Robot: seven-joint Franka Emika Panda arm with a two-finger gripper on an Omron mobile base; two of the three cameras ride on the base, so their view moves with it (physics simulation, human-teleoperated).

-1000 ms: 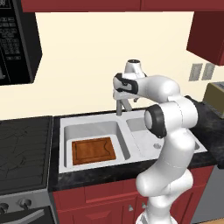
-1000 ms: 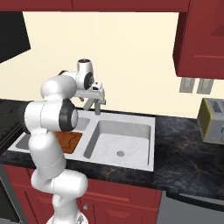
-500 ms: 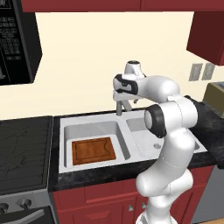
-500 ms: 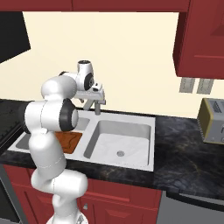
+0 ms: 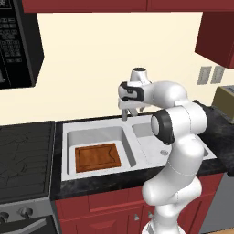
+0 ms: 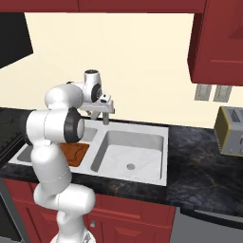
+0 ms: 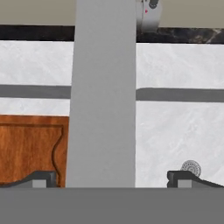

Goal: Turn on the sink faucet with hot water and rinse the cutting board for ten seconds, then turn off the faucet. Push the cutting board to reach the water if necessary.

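The arm has lowered slightly over the last second; board and sink look the same as before. At the back edge of the sink (image 5: pixel 68 137), the gripper (image 5: pixel 128 109) hangs over the sink faucet (image 5: pixel 124 114), which the hand largely hides in the left base view, leaving a short grey stub. From the hand view the faucet's spout (image 7: pixel 105 92) is a broad, flat, brushed-grey bar running top to bottom, with its post and small side lever (image 7: pixel 148 13) at the top edge, cut off. The two dark fingertips (image 7: pixel 41 178) stand wide apart on either side of the spout, so the jaws are spread and grip nothing. The cutting board (image 5: pixel 98 157), a flat reddish-brown wooden rectangle with a darker groove, lies on the floor of the deep basin, toward its front; the right base view (image 6: pixel 73 153) hides half of it behind the arm. The shallower basin is pale and faintly mottled, with a round drain (image 6: pixel 131 166). Around the sink runs the black speckled counter (image 6: pixel 204 161).
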